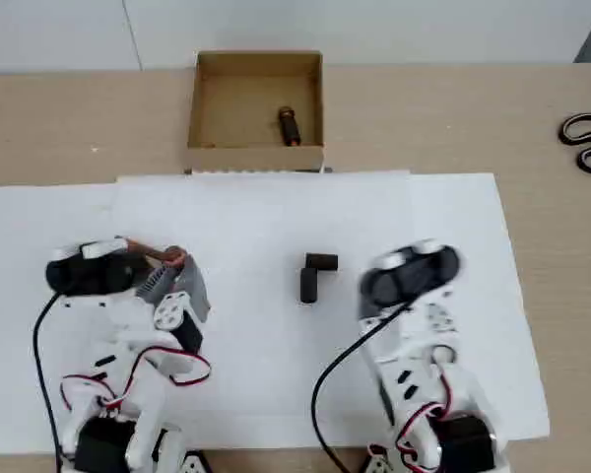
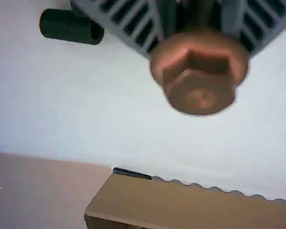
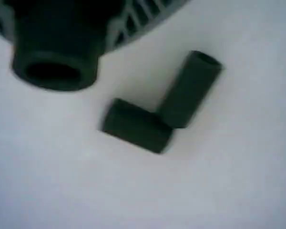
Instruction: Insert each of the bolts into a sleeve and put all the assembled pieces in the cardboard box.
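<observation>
My left gripper [image 2: 200,24] is shut on a copper bolt [image 2: 198,78] whose hex head faces the camera; in the high view this bolt [image 1: 173,258] sits at the left side of the white sheet. My right gripper [image 3: 62,21] is shut on a black sleeve [image 3: 55,59], open end toward the camera. Two loose black sleeves [image 1: 321,262] [image 1: 308,286] lie touching in an L shape at mid sheet, between the arms. The cardboard box [image 1: 205,108] stands at the back with one assembled piece [image 1: 290,125] lying inside.
A white paper sheet [image 1: 256,212] covers the work area on a wooden table. Scissors [image 1: 586,140] lie at the far right edge. The box wall [image 2: 190,205] appears beyond the held bolt, and one loose sleeve [image 2: 71,26] lies off to the side.
</observation>
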